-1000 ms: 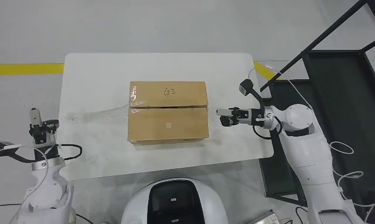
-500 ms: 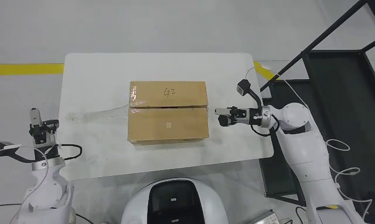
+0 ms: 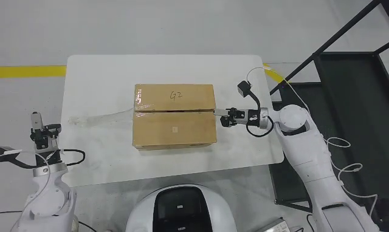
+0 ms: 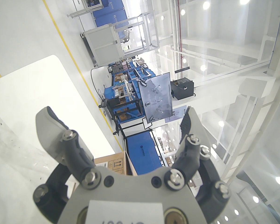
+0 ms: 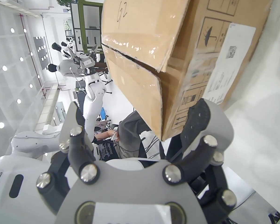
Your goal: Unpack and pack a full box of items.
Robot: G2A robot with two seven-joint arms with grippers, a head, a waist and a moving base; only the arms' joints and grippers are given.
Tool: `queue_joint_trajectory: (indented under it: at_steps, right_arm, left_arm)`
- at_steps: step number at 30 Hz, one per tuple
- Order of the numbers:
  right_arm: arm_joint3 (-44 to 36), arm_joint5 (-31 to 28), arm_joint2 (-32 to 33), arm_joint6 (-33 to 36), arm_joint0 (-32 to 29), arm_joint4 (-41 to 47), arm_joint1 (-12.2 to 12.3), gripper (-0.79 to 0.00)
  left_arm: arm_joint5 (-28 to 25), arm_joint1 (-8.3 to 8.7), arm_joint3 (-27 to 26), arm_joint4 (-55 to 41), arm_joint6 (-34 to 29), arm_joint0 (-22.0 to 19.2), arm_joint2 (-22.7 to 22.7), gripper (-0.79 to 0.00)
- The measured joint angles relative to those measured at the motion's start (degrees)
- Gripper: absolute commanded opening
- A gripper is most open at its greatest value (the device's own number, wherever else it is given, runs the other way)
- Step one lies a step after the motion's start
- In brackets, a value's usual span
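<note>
Right claw (image 3: 226, 116) nearer box (image 3: 175, 119), fingers (image 5: 198, 117) apart.

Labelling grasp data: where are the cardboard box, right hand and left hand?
cardboard box (image 3: 159, 127): top view, top flap nearer the robot.
right hand (image 3: 225, 118): top view, between its fingertips.
left hand (image 4: 117, 114): left wrist view, between its fingertips.

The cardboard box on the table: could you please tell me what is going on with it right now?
The robot seems to be at the start of unpacking. The box sits shut in the middle of the white table, its two top flaps meeting at a seam that looks slightly split. The right pincer is open at the box's right end, in line with that seam, gripping nothing. The left pincer is open too, off the table's left side, away from the box.
</note>
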Motion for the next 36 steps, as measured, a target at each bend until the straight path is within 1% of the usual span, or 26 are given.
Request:
queue_joint_trajectory:
  at_steps: [5,17,28,32,36]
  right_arm:
    - [3.0,-2.9,-2.3,4.2,2.7,3.0,-0.2,0.000]
    - [11.6,-8.0,-6.3,8.9,7.8,10.4,-1.0,0.000]
    - [17.7,-9.1,-11.2,8.6,12.4,11.5,-2.2,0.000]
    - [18.8,-10.6,-11.9,11.0,13.1,14.3,-2.4,0.000]
    - [18.3,-11.3,-11.1,13.3,12.8,16.4,-2.1,0.000]
  left_arm:
    - [0.0,0.00,0.0,0.0,0.0,0.0,0.0,0.000]
    - [0.0,0.00,0.0,0.0,0.0,0.0,0.0,0.000]
    - [0.0,0.00,0.0,0.0,0.0,0.0,0.0,0.000]
    - [0.0,0.00,0.0,0.0,0.0,0.0,0.0,0.000]
    - [0.0,0.00,0.0,0.0,0.0,0.0,0.0,0.000]
